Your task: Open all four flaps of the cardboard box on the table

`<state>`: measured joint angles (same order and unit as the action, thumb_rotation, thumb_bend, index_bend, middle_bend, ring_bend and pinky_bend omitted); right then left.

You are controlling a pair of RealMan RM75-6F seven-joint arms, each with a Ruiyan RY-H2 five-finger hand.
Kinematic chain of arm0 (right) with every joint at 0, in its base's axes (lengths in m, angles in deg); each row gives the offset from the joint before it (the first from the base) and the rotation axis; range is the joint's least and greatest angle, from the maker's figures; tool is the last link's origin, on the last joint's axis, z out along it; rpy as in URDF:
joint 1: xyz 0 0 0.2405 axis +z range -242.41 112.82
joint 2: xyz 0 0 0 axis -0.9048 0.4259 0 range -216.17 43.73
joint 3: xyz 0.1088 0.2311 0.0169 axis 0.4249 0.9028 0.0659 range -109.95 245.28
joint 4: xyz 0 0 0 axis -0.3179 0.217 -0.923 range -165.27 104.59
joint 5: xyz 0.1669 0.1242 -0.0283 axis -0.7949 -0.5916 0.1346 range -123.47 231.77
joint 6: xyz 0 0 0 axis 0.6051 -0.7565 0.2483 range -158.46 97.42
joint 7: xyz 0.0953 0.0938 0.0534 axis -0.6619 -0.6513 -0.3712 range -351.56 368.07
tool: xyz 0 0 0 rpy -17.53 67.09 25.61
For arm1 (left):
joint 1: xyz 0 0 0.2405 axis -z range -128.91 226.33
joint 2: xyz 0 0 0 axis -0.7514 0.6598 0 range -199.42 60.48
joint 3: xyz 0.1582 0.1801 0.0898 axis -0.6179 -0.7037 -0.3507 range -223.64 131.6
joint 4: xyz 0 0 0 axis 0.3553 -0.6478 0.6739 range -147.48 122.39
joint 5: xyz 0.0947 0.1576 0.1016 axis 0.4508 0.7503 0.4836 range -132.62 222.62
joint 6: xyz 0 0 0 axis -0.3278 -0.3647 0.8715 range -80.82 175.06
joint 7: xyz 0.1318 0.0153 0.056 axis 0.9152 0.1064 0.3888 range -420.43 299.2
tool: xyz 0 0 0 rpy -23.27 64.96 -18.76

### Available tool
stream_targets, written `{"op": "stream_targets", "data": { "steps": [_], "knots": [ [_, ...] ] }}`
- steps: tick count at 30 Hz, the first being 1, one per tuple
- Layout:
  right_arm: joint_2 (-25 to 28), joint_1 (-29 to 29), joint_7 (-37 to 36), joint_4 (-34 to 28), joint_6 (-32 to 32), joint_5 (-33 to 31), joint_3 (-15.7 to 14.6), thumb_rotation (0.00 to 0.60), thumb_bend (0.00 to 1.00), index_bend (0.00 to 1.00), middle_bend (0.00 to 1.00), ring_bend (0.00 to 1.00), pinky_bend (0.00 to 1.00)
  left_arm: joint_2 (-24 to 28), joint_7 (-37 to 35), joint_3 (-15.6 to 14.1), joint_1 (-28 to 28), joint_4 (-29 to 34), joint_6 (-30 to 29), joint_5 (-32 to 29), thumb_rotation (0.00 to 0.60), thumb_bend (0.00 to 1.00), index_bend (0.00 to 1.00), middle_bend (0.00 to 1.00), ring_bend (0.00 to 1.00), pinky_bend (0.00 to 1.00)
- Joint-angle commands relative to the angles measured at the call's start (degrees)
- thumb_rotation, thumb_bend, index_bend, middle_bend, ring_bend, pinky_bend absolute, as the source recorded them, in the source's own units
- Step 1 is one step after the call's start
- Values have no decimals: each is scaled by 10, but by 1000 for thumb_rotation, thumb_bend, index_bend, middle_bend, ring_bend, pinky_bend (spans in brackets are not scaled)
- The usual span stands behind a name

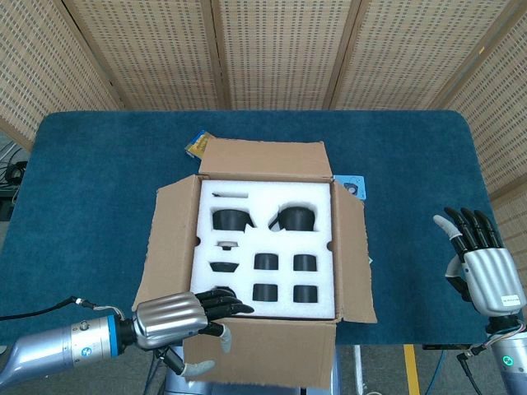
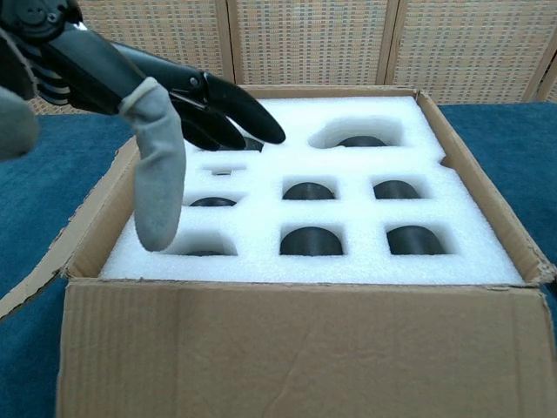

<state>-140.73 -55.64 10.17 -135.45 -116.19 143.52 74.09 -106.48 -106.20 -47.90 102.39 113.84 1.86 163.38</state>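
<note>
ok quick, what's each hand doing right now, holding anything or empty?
Left hand: open, fingers stretched over the near edge of the cardboard box, holding nothing.
Right hand: open, fingers apart, empty, off to the side.

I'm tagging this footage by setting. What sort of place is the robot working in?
Probably a lab or test workspace, not a home. A table covered in blue cloth stands before perforated folding screens, cables trail at the left edge, and yellow floor tape shows beneath the near edge.

Matt cardboard, white foam, my ribbed metal

The cardboard box (image 1: pixel 247 247) is dull brown and creased; its foam insert (image 1: pixel 265 251) looks white and grainy. My left hand (image 1: pixel 177 319) has a ribbed, shiny metal back, glossy black fingers (image 2: pixel 235 109), over the counter (image 1: pixel 90 206) in napped blue cloth.
</note>
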Motion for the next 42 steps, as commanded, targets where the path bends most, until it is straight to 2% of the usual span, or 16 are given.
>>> {"op": "stream_targets", "data": {
  "steps": [1, 12, 19, 26, 34, 38, 42],
  "knots": [
    [-1, 0, -1, 1, 0, 0, -1, 600, 1000, 131, 93, 0, 18, -2, 44, 4, -16, -6, -15, -24, 174, 422, 384, 0, 0, 0],
    [-9, -4, -12, 18, 1, -12, 0, 600, 1000, 131, 93, 0, 18, -46, 218, -1, -124, -35, -93, -116, 174, 393, 231, 0, 0, 0],
    [-17, -8, -16, 31, 4, -27, -1, 600, 1000, 131, 91, 0, 18, -88, 293, -2, -205, -93, -195, -158, 175, 392, 224, 0, 0, 0],
    [-26, -12, -6, 40, 3, -40, 0, 600, 1000, 130, 83, 0, 18, -118, 381, 1, -266, -142, -259, -204, 175, 388, 223, 0, 0, 0],
    [-44, -17, 23, 51, 0, -50, -2, 600, 1000, 127, 77, 0, 18, -167, 444, 5, -353, -194, -356, -273, 178, 386, 215, 0, 0, 0],
    [-50, -18, 28, 54, 1, -55, -1, 600, 1000, 127, 77, 0, 18, -177, 451, 4, -382, -207, -380, -295, 234, 386, 215, 0, 0, 0],
    [-56, -20, 35, 60, 1, -57, -2, 600, 1000, 127, 77, 0, 18, -189, 454, -1, -407, -218, -399, -305, 236, 386, 215, 0, 0, 0]
  ]
}}
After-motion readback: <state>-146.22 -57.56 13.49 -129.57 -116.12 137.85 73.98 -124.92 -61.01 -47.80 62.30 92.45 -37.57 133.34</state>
